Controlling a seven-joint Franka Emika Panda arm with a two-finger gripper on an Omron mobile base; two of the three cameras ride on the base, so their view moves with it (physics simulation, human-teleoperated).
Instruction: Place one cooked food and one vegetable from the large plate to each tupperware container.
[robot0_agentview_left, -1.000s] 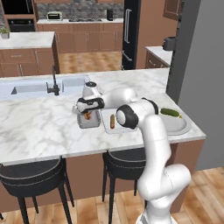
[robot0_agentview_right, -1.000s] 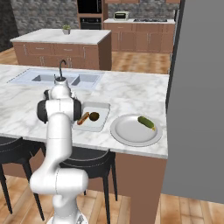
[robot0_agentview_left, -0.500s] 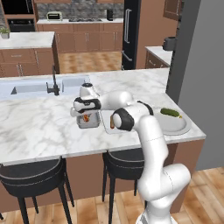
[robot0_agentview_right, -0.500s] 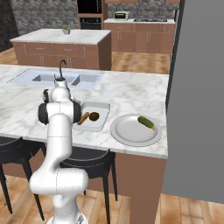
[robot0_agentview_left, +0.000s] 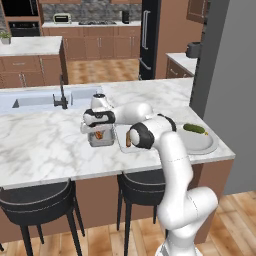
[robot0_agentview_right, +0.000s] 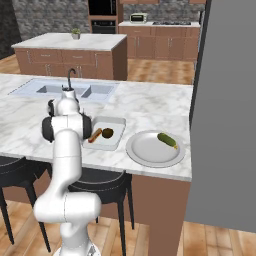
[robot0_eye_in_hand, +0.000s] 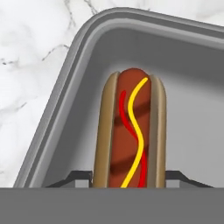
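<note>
One marble counter (robot0_agentview_left: 45, 145), wooden cabinets (robot0_agentview_left: 100, 47)

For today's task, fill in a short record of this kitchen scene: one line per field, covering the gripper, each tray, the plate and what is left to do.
Gripper: gripper over the small tray, jaws on either side of a hot dog
Small tray: dark grey small tray on the marble counter, hot dog low inside it
Large tray: large tray holds a sausage and a dark round food
Plate: round plate holds one green pickle
Left to do: pickle not yet moved to the small tray
</note>
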